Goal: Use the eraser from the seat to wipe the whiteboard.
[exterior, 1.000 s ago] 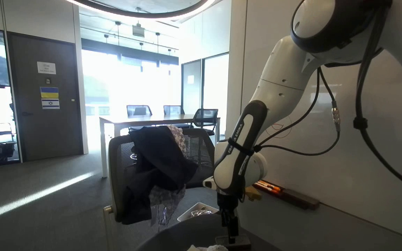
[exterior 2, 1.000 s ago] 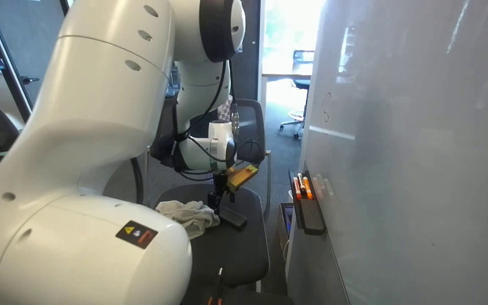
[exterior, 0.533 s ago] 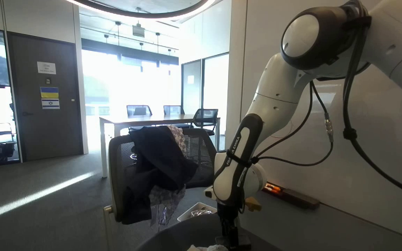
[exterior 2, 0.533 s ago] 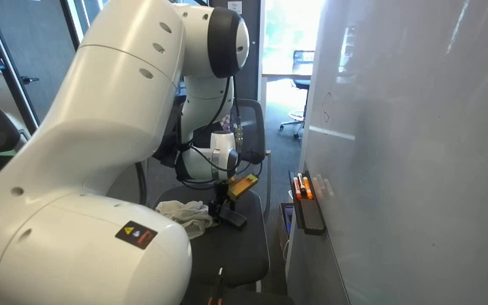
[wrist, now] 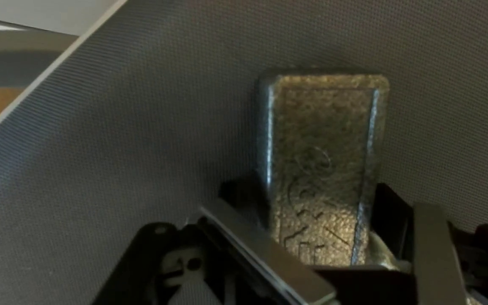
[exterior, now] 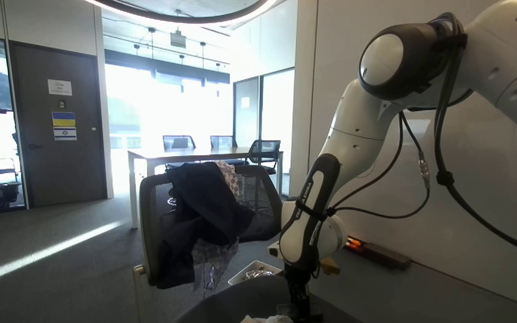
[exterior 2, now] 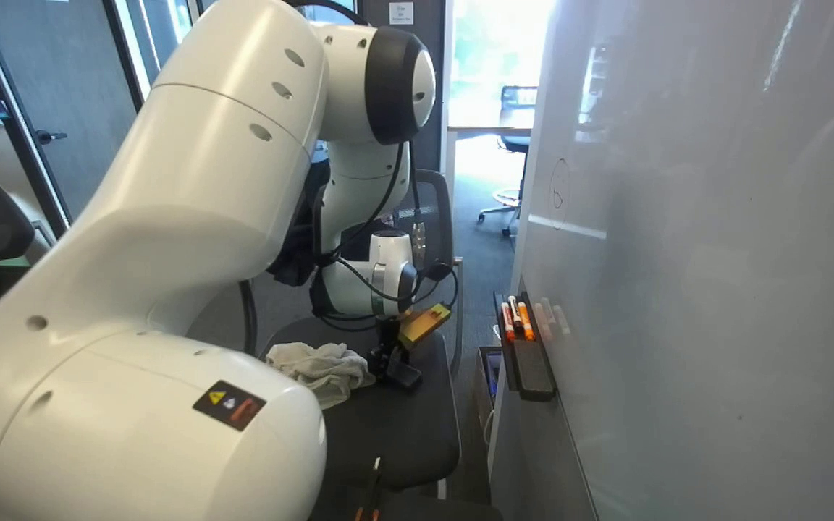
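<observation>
Can count three slim orange and white markers [exterior 2: 516, 314] and one black claw [wrist: 318, 205] straddling one dark oblong eraser [wrist: 324, 148], cannot tell if gripping.

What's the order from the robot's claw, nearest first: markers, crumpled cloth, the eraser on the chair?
In an exterior view, from the gripper:
1. Eraser: on the seat.
2. Cloth: image left, same seat.
3. Markers: image right, by the whiteboard.

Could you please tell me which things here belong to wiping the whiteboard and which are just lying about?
For the job:
gripper
eraser
chair seat
whiteboard

Just lying about:
crumpled pale cloth
three markers
dark eraser-like block
dark garment
</observation>
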Controlling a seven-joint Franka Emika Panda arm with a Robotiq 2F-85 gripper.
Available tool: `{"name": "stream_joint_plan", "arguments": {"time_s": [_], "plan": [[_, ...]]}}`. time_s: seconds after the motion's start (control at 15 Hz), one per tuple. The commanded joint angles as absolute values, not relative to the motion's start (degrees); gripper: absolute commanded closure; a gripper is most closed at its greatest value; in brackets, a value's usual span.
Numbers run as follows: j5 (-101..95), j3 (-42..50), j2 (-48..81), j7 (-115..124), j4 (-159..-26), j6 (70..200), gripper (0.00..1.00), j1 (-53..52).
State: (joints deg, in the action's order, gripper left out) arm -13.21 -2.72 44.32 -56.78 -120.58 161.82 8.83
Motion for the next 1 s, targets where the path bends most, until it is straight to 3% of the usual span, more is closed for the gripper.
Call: {"name": "stream_joint_plan", "arguments": {"time_s": [0.0,0.2,0.67,0.93], "plan": [[-14.63,-3.04,45.10,-56.40,-119.64,163.85,0.49,9.54],[-14.19,-3.54,42.94,-56.05,-121.01,163.44,0.69,9.94],[-11.96,-1.38,26.23,-47.58,-129.56,152.15,0.69,8.96],[-20.49,5.67,14.38,-33.75,-132.71,149.02,0.69,3.10]]}}
